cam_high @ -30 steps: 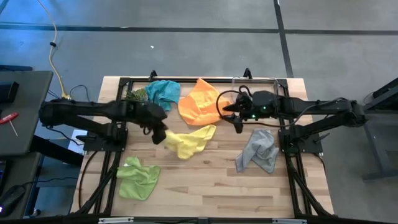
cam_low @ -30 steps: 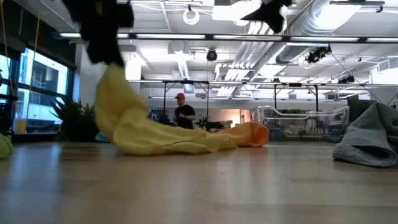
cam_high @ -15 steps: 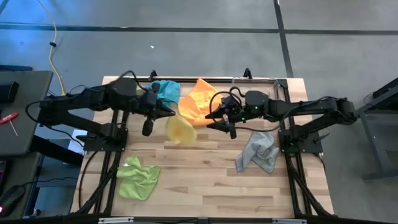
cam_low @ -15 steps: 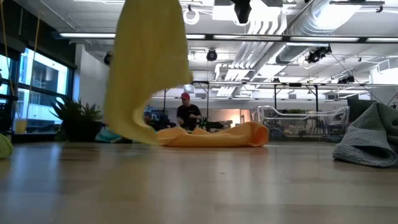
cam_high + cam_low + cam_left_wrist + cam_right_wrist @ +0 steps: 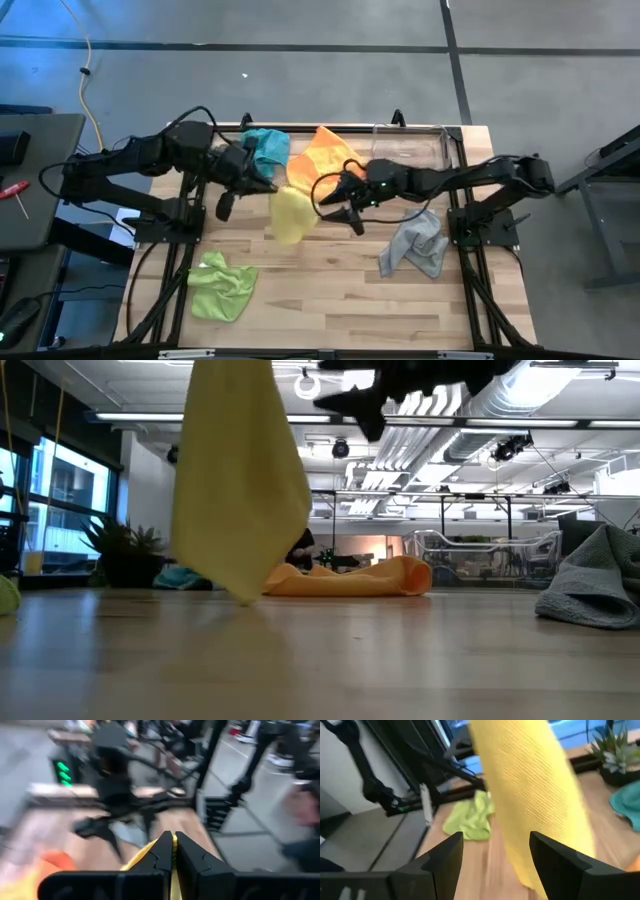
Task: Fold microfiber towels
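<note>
Your left end effector (image 5: 272, 186) pinches the hanging yellow towel (image 5: 288, 213); your right end effector (image 5: 337, 198), fingers apart and empty, faces it.

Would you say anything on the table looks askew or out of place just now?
Nothing damaged. The teal, orange, grey and lime green towels lie crumpled, not folded. The yellow towel hangs from the shut left hand, barely off the table. The open right hand faces it.
</note>
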Robot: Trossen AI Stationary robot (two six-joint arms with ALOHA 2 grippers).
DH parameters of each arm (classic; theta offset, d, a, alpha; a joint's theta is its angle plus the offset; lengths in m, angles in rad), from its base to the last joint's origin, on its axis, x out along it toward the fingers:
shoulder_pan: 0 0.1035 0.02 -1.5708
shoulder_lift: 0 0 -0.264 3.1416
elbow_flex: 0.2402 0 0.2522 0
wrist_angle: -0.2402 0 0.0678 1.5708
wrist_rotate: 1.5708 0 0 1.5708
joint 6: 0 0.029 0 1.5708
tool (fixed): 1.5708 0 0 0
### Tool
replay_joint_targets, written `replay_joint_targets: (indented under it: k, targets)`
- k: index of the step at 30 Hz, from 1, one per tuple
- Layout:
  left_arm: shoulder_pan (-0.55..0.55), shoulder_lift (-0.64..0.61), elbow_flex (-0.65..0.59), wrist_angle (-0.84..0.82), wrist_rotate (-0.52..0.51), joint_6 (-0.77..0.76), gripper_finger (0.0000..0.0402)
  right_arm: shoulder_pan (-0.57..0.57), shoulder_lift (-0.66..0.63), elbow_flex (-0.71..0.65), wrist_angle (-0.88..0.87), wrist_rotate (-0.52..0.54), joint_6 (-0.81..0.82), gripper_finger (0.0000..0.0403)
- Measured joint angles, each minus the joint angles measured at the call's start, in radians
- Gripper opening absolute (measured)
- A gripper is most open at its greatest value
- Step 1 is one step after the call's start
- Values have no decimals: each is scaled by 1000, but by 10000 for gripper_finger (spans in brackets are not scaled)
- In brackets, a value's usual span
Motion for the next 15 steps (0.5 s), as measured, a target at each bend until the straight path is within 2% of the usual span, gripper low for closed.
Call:
replay_joint_targets:
  k: [7, 11, 15]
  targets:
    - [-35, 0, 0, -112, 188, -123, 0, -2, 103, 32, 0, 12, -105, 222]
    - [-60, 8, 0, -148, 196, -144, 0, -8, 183, 109, 1, 10, -134, 222]
    - [-89, 21, 0, -176, 198, -147, 0, -9, 286, 194, 0, -67, -183, 222]
